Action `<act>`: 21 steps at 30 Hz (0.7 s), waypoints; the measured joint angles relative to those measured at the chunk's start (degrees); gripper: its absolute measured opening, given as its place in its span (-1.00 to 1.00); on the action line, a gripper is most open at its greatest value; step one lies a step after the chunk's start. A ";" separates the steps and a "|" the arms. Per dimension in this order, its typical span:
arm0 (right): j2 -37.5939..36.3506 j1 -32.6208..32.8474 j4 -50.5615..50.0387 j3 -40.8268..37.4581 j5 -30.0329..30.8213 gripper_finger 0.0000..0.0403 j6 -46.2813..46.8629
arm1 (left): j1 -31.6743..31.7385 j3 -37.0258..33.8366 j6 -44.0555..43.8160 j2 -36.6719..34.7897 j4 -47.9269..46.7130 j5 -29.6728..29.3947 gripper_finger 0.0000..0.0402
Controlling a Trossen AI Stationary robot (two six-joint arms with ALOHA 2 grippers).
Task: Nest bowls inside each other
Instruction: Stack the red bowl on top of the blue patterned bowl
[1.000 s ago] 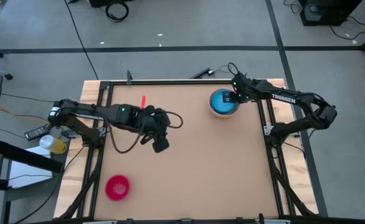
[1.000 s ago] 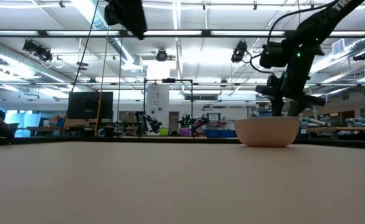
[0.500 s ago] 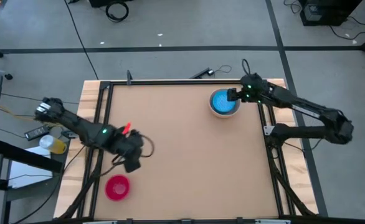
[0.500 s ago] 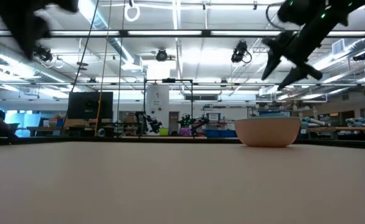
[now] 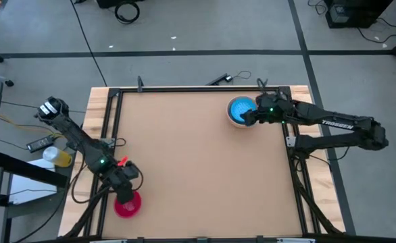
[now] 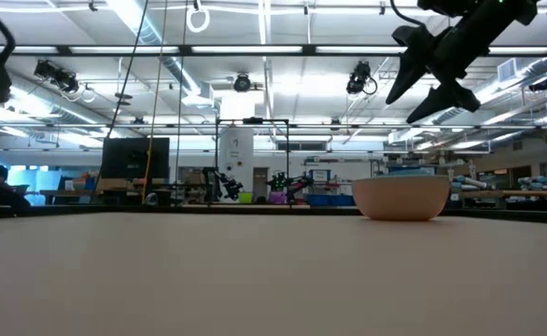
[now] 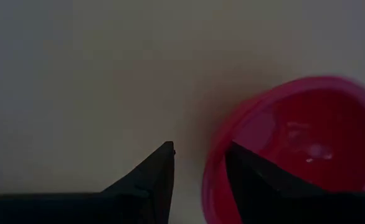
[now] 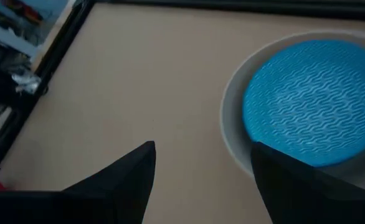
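High view: the left gripper (image 5: 124, 192) hung over the table's (image 5: 191, 155) seven-o'clock corner, right at the rim of the magenta bowl (image 5: 128, 204). The right gripper (image 5: 247, 117) sat at the table's one-o'clock area, at the three-o'clock edge of the nested bowls (image 5: 242, 111), whose inside showed a textured blue bowl set in a pale outer one.

Low view: the nested bowls (image 6: 400, 197) rested on the table (image 6: 255, 271), showing a peach-pale outer wall. The right gripper (image 6: 418, 79) hovered above them, apart from the rim, its fingers spread and holding nothing.

Left wrist view: the left gripper (image 7: 198, 168) had its fingers parted, astride the magenta bowl's (image 7: 294, 143) rim with one finger inside it and the other outside over the table; no clamped grip was visible.

Right wrist view: the right gripper (image 8: 201, 168) stood wide open and empty, one finger over the pale rim of the nested bowls (image 8: 307, 102), the other over bare table.
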 joint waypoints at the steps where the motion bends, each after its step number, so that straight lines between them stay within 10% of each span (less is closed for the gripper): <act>1: 0.50 0.75 0.09 0.00 0.29 0.33 0.22 | -0.24 -0.50 -0.14 0.00 0.32 -0.02 -0.27; 12: 4.37 6.50 4.06 0.00 0.82 0.33 5.70 | 1.82 -4.42 -1.01 0.11 11.13 -1.68 -0.92; 21: 10.60 14.31 26.08 0.00 0.80 0.27 1.51 | 18.53 -0.39 1.91 0.15 11.52 -27.14 -0.94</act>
